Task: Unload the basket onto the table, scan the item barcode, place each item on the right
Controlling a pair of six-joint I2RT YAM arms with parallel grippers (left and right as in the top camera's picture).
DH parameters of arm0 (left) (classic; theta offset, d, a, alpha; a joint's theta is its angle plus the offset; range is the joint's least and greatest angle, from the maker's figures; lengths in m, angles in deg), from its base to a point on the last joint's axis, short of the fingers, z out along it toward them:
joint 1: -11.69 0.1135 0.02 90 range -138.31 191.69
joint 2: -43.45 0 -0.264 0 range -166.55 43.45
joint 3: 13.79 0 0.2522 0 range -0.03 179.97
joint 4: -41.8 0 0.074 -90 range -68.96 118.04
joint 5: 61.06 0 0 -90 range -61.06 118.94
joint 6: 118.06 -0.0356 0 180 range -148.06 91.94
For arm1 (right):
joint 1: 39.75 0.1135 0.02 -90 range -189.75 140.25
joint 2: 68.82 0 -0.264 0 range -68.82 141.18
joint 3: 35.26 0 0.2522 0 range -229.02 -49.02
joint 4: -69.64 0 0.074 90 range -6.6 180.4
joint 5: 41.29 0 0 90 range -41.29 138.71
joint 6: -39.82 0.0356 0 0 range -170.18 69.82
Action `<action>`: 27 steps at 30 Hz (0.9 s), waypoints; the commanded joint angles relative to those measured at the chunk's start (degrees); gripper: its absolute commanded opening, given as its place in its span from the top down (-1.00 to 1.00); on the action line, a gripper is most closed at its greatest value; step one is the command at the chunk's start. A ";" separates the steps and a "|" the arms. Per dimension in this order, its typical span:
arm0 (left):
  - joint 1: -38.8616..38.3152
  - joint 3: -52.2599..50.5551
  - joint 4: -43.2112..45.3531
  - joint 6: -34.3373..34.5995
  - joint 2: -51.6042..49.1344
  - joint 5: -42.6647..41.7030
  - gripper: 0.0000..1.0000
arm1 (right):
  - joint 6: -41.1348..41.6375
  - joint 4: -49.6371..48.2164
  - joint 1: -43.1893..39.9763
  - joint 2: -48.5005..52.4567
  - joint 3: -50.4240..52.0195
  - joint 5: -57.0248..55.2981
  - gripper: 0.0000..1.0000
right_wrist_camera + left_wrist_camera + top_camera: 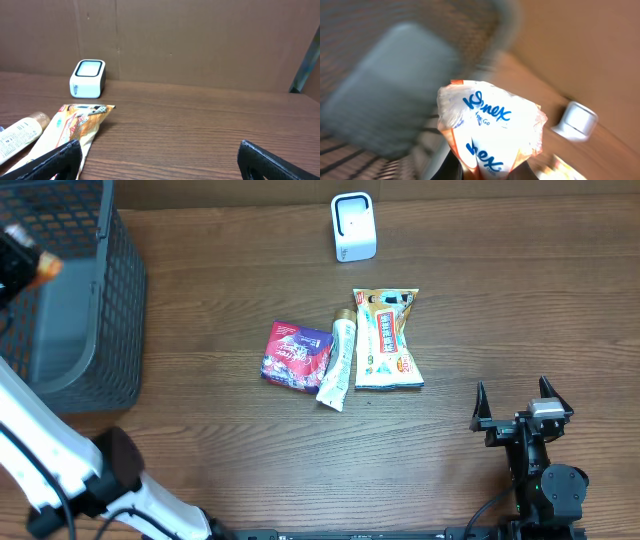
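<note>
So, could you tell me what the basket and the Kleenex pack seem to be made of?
Basket: dark mesh, probably metal wire or plastic, matte; fine grid of holes shows. Kleenex pack: thin glossy plastic film; it crinkles and shines.

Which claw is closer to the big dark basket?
Left. The left claw, holding a white-and-orange tissue pack, is over the dark mesh basket; the right claw sits far across the wooden table.

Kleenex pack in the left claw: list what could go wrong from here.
1. The left claw pinches the soft Kleenex pack at its lower end only, so it may slip out.
2. The pack hangs by the basket, well away from the scanner; released here, it might go in unscanned.
3. No barcode shows on the face in the wrist view, so it may reach the scanner wrongly turned.
</note>
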 commanded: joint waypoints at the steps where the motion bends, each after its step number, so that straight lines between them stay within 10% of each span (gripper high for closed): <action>1: -9.99 0.04 -0.17 -3.32 0.90 -10.43 0.91 | 0.17 -0.37 0.26 -0.46 0.59 -0.13 -1.00; 11: -52.24 -24.76 7.19 3.54 -4.66 1.53 0.92 | 0.17 -0.37 0.26 -0.46 0.59 -0.11 -1.00; 22: -64.61 -32.92 17.97 13.77 -20.17 10.21 0.91 | 0.17 -0.37 0.26 -0.46 0.59 -0.13 -1.00; 27: -63.34 -32.72 17.55 13.62 -21.14 10.21 -0.31 | 0.17 -0.37 0.26 -0.46 0.59 -0.11 -1.00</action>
